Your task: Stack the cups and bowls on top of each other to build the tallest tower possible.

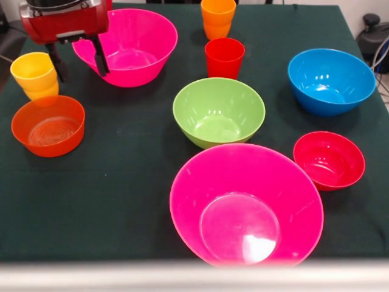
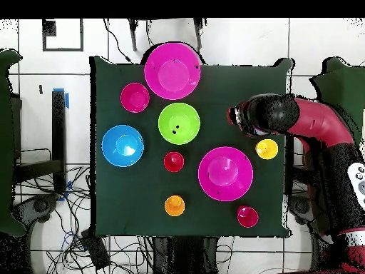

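My gripper (image 1: 82,73) hangs open and empty at the far left, between the yellow cup (image 1: 33,73) and the far hot-pink bowl (image 1: 130,45); one finger (image 1: 100,58) stands in front of that bowl's rim. In the overhead view my arm's head (image 2: 242,118) covers the fingers. The translucent orange bowl (image 1: 48,125) sits just in front of the yellow cup. The lime-green bowl (image 1: 219,109), red cup (image 1: 224,58), orange cup (image 1: 217,18), blue bowl (image 1: 331,79), small red bowl (image 1: 329,159) and near hot-pink bowl (image 1: 246,204) all stand apart. The yellow cup and the orange cup are each really two cups stacked.
The dark green cloth (image 1: 121,201) covers the table. The overhead view shows one more small red round vessel (image 2: 247,215) near the robot-side edge, which my gripper hides in the front view. Cables lie on the floor around the table (image 2: 78,235).
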